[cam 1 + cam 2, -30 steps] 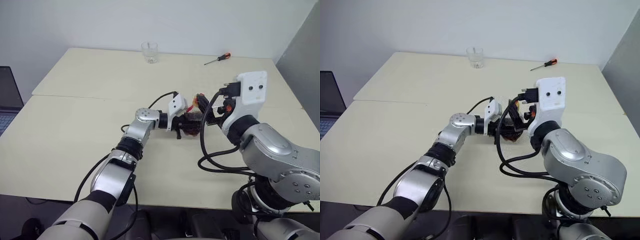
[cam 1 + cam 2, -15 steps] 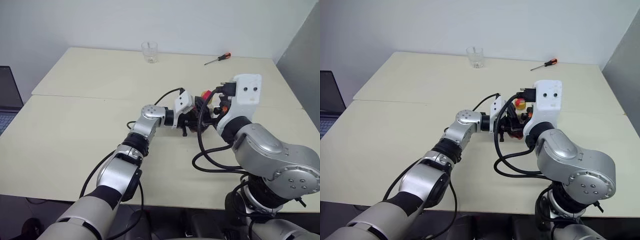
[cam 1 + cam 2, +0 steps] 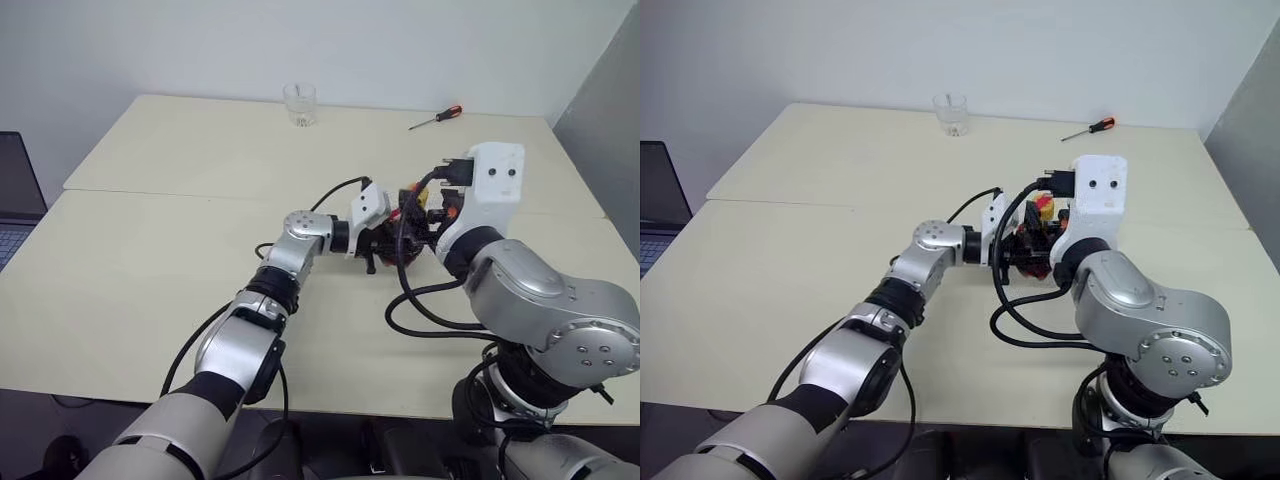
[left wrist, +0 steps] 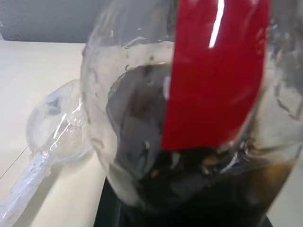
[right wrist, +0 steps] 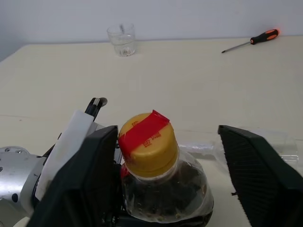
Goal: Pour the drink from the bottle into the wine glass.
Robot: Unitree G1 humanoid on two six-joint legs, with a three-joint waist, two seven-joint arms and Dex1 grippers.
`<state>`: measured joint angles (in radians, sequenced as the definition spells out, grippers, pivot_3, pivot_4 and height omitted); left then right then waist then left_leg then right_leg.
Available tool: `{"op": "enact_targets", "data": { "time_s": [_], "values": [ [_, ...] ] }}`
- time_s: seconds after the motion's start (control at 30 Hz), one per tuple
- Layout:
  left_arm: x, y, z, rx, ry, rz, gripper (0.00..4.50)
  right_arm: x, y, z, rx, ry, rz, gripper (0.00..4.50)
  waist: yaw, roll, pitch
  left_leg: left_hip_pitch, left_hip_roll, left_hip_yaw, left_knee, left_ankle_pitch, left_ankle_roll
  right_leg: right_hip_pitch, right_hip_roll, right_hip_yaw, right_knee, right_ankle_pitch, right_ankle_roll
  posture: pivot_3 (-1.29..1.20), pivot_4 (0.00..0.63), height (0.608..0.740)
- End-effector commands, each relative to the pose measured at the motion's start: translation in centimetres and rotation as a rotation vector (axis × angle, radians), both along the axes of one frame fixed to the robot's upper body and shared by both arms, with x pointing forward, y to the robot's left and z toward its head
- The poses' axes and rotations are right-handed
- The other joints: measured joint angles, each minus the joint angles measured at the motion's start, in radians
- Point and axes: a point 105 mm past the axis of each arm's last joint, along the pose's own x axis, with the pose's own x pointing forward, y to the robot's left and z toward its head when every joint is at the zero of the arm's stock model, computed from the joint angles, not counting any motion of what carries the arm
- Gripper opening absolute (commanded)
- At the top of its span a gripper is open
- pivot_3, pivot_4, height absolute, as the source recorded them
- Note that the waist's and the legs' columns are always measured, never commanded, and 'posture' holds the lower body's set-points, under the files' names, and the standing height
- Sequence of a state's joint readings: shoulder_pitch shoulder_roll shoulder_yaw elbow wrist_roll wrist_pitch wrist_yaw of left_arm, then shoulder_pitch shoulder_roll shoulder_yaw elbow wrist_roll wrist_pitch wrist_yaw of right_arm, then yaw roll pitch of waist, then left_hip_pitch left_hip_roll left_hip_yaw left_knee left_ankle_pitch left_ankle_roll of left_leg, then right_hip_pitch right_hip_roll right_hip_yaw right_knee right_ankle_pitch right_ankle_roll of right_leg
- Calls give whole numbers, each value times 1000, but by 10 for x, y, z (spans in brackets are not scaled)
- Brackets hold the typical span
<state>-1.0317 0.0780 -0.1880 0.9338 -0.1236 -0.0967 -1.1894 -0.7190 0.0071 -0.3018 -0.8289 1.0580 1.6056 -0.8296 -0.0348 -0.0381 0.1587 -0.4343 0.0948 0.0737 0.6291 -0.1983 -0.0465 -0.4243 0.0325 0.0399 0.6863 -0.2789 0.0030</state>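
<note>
Left tool (image 3: 378,243) clamped on squat clear plastic bottle (image 5: 163,189) of dark cola above cream counter (image 3: 200,170); right tool (image 5: 165,156) parted around yellow cap (image 5: 147,142), one finger touching. Clear stemmed wine glass (image 4: 59,120) lying toppled just beside. Risk: off-centre closing slips, bottle twists, spills.

The bottle (image 5: 163,189) is formed of clear, glossy plastic, through which the drink (image 4: 189,189) is seen as a dark, nearly black liquid. Its cap (image 5: 147,144) is finished in smooth yellow plastic and is crossed by a strip of glossy red tape. The wine glass (image 4: 59,123) is made of clear, reflective glass. The table (image 3: 180,160) is surfaced in a matt, pale cream laminate. The right gripper (image 5: 170,179) is fitted with black pads (image 5: 255,165) of finely ribbed texture. The tumbler (image 3: 299,104) is made of clear glass.
</note>
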Motion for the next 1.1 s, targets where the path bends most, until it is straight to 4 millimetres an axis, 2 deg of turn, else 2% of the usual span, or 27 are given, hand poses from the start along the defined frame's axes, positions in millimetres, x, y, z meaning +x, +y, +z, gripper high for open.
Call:
{"op": "enact_targets", "data": {
  "time_s": [0.03,0.1,0.13,0.27,0.33,0.47,0.57,0.63,0.77,0.87,0.93,1.0,1.1],
  "values": [
    [-3,-5,17,-41,-61,-23,738,-3,-1,8,-7,-38,3,2081,0,0,0,0,0,0,0,0,0,0,0,0,0,0,0,0,150,740],
    [-3,-5,17,-41,-61,-25,738,-3,-1,8,-9,-38,4,1325,0,0,0,0,0,0,0,0,0,0,0,0,0,0,0,0,150,740],
    [-3,-5,17,-41,-61,-24,738,-3,-1,8,-10,-38,5,1215,0,0,0,0,0,0,0,0,0,0,0,0,0,0,0,0,150,740],
    [-4,-6,19,-43,-61,-26,738,-2,-1,9,-24,-40,32,1218,0,0,0,0,0,0,0,0,0,0,0,0,0,0,0,0,150,740],
    [-5,-6,19,-45,-61,-27,738,-1,0,11,-86,-47,89,1218,0,0,0,0,0,0,0,0,0,0,0,0,0,0,0,0,150,740],
    [-8,-5,21,-49,-65,-36,726,0,-11,20,-217,-72,260,1218,1,0,0,0,0,1,0,0,0,1,0,0,-2,0,0,0,150,740],
    [-9,0,24,-67,-60,-33,706,-3,-12,34,-190,-131,453,1218,2,0,0,0,0,1,-1,0,0,1,0,0,-5,0,0,0,150,740],
    [-13,4,24,-89,-47,-39,697,4,-20,35,-181,-138,565,1218,2,0,0,0,-1,0,-1,0,1,1,0,0,-5,0,0,0,150,740],
    [-19,8,24,-99,-34,-45,693,11,-23,28,-226,-151,719,1218,-1,1,0,1,-1,0,-1,-1,2,2,1,2,-5,0,0,0,150,740],
    [-22,13,23,-105,-20,-26,693,25,-24,14,-384,-142,895,1218,-2,5,3,1,-1,0,0,-1,2,2,1,2,-4,0,0,0,150,740],
    [-24,15,19,-97,-12,-15,692,32,-25,7,-422,-104,1009,1218,-3,6,4,2,-1,1,0,-1,2,2,1,1,-4,0,0,0,150,740],
    [-26,18,16,-93,-6,-2,690,35,-25,4,-442,-78,1130,1218,-1,7,4,2,-1,1,1,-1,2,2,2,1,-3,0,0,0,150,740],
    [-25,22,17,-92,-5,22,689,40,-24,5,-472,-88,1212,1218,4,8,5,2,-1,1,1,-1,2,2,2,1,-3,0,0,0,150,740]
  ]
}}
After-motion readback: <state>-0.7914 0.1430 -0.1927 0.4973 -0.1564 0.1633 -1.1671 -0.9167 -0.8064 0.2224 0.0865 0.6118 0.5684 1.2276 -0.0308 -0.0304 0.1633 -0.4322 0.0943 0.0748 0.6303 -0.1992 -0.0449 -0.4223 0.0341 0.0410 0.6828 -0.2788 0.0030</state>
